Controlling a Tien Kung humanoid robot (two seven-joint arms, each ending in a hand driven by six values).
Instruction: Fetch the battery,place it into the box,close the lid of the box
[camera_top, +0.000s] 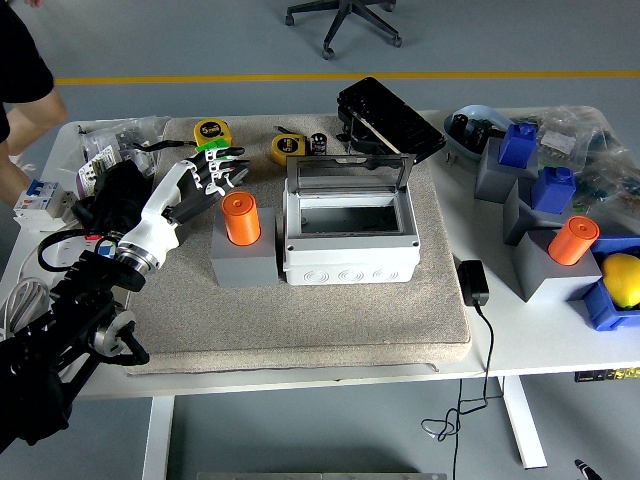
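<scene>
An orange cylindrical battery (240, 218) stands upright in a grey block holder (243, 262) on the felt mat. Just right of it sits the light grey box (350, 240), its inside bare and its clear lid (347, 174) tipped up at the back. My left hand (213, 180) reaches in from the lower left and hovers just left of and behind the battery's top. Its black fingers (228, 168) are spread and hold nothing. The right arm is out of view.
A person's arm (30, 110) shows at the top left. Behind the box lie yellow tape measures (212, 131) and a black case (388, 117). On the right stand grey and blue blocks (518, 145), a second orange cylinder (572, 240), a yellow object (621, 278) and a power adapter (472, 282).
</scene>
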